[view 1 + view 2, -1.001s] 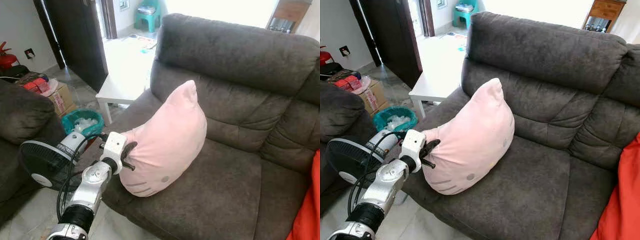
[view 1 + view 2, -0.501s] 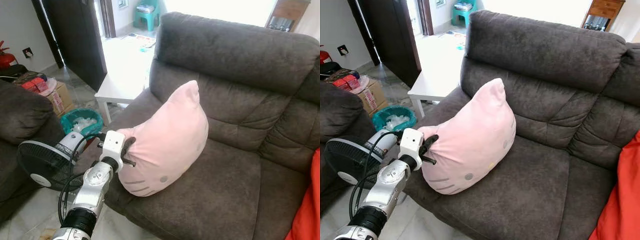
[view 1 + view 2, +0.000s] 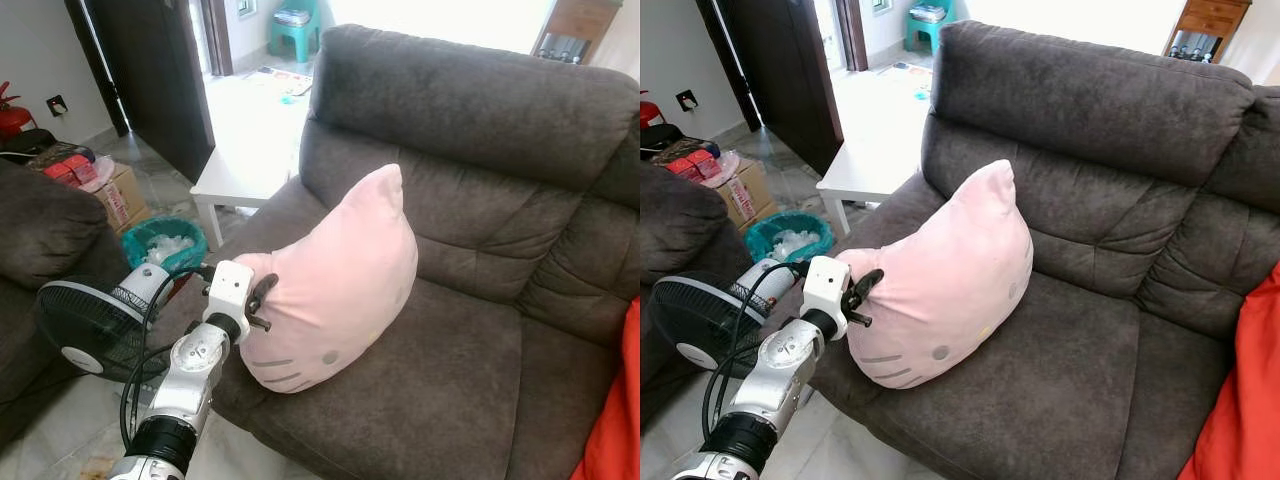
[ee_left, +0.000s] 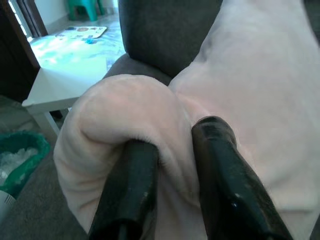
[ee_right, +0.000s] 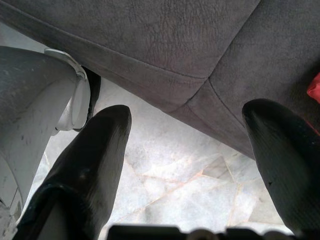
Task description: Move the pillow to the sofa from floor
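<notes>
A pink cat-face pillow (image 3: 340, 280) lies on the seat of the dark grey sofa (image 3: 470, 120), leaning toward the backrest with one ear pointing up. My left gripper (image 3: 258, 302) is shut on the pillow's lower left corner, at the sofa's left front edge. In the left wrist view the two black fingers (image 4: 132, 195) pinch a fold of pink plush (image 4: 125, 120) between them. My right gripper (image 5: 187, 150) hangs open over the tiled floor beside the sofa's base.
A black fan (image 3: 85, 325) stands on the floor by my left arm. Behind it are a teal bin (image 3: 165, 243), a white low table (image 3: 240, 170) and a cardboard box (image 3: 120, 195). A second dark sofa (image 3: 45, 230) is at left, red fabric (image 3: 615, 420) at right.
The pillow has shifted slightly right and deeper onto the seat with my left gripper still holding its corner. The camera has barely moved.
</notes>
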You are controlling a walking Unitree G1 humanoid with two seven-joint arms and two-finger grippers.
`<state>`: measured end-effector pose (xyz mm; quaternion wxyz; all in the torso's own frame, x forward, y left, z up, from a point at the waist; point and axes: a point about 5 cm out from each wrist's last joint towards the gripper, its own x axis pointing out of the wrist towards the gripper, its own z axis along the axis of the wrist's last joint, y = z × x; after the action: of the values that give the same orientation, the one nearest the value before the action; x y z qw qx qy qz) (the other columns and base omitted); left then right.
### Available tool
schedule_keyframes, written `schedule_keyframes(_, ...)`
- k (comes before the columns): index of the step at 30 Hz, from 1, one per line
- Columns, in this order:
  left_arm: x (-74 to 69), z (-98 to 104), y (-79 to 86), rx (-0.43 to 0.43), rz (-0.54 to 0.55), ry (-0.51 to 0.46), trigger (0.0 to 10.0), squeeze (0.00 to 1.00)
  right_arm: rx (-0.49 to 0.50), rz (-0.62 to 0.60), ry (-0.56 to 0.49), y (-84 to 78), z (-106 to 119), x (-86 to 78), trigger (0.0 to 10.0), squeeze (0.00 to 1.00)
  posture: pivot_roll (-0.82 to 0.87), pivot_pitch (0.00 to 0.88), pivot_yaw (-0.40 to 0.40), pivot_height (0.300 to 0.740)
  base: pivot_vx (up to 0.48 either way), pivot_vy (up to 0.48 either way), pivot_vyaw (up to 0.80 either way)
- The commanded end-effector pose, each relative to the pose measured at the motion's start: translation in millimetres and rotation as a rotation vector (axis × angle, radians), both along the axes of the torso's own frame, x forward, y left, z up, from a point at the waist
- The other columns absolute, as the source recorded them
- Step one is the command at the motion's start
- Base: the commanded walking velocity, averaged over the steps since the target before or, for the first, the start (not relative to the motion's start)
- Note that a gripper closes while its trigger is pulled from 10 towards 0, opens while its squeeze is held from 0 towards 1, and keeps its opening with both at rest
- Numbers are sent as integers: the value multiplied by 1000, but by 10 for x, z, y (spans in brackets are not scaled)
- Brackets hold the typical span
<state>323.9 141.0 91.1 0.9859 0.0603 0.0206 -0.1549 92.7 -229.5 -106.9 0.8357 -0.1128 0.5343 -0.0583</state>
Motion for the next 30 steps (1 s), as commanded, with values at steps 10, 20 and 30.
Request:
schedule_keyframes(10, -33, 193, -34, -39, 17, -110, 10000, 729, 0, -17, 25, -22, -12, -58, 10000, 0, 59, 7, -41, 740, 0, 0, 0)
schedule_keyframes(20, -248, 0, -89, 108, -76, -83, 10000, 0, 4, -22, 23, -7, -16, -65, 10000, 0, 67, 0, -32, 740, 0, 0, 0)
schedule_keyframes(30, -570, -660, 362, 231, 194, 172, 10000, 0, 28, -92, 5, 5, -20, -75, 10000, 0, 64, 17, -27, 740, 0, 0, 0)
